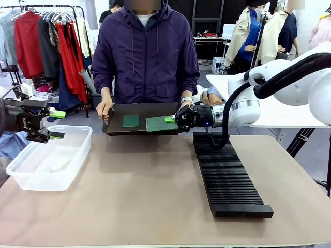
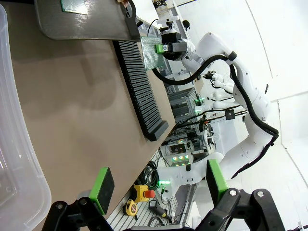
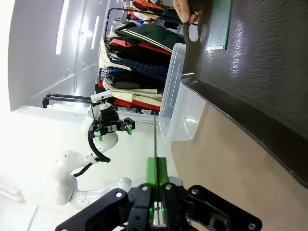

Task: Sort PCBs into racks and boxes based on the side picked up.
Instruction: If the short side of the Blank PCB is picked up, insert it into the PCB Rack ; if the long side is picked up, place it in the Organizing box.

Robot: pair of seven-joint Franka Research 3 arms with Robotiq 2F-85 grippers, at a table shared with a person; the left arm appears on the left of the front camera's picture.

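Observation:
A person holds a flat black tray (image 1: 116,126) at the table's far side. One dark green PCB (image 1: 131,120) lies on it. My right gripper (image 1: 173,120) is shut on the edge of a second PCB (image 1: 158,124), lighter dotted face up, at the tray's right end. From the right wrist, this PCB (image 3: 155,139) is a thin edge-on line rising from the closed fingers (image 3: 150,177). The long black rack (image 1: 227,173) lies at the right of the table. My left gripper (image 1: 53,124) hangs open and empty over the far left corner of the clear box (image 1: 49,157).
The person's hands (image 1: 105,109) grip both ends of the tray. In the left wrist view the box wall (image 2: 17,144) runs along the left, the rack (image 2: 139,91) and the tray (image 2: 82,24) lie farther off. Bare brown tabletop separates box and rack.

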